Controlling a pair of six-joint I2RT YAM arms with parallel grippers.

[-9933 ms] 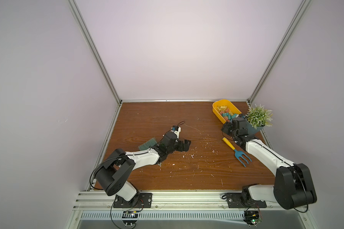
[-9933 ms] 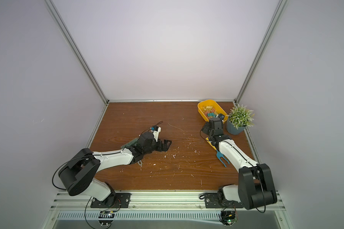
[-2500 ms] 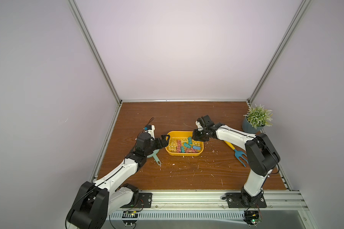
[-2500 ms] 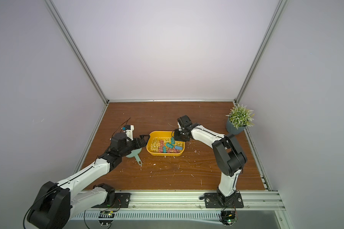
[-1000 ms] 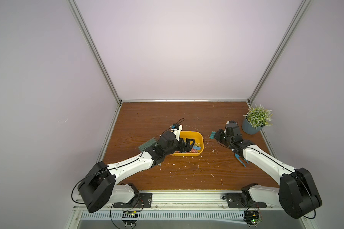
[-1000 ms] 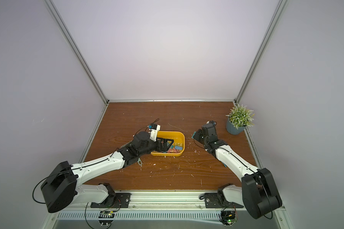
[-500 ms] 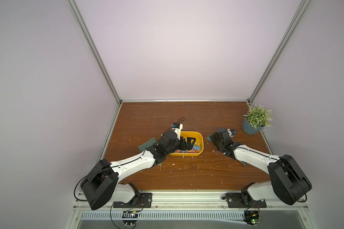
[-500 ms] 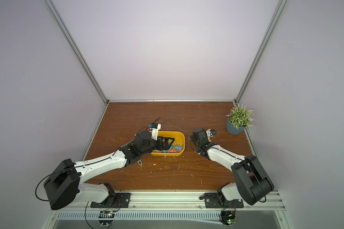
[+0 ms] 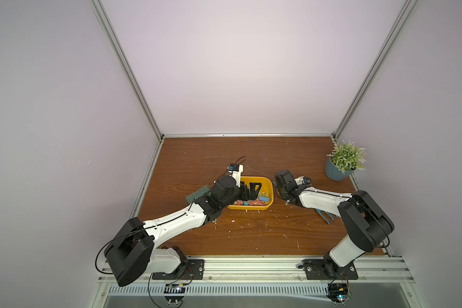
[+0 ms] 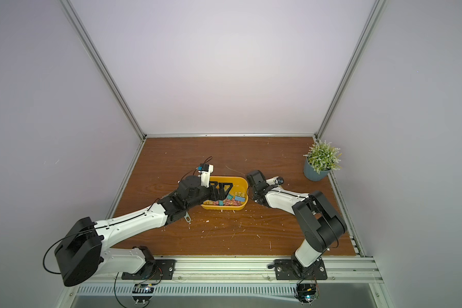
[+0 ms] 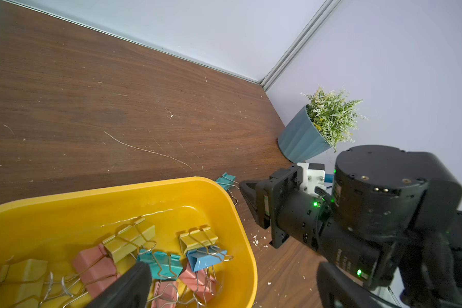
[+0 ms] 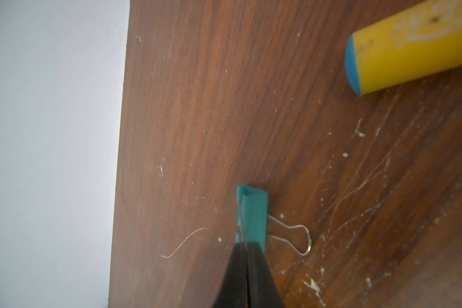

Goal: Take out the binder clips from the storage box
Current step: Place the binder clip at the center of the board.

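Both arms [image 9: 176, 222] have white link shells and bulky black joint housings.

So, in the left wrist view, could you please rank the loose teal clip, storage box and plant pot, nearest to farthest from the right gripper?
1. teal binder clip: on the table, at the tip of the right gripper.
2. storage box: just beside the clip.
3. plant pot: far off, by the wall.

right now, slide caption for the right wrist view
Right gripper shut on a teal binder clip by its handle, clip resting on the wooden table.
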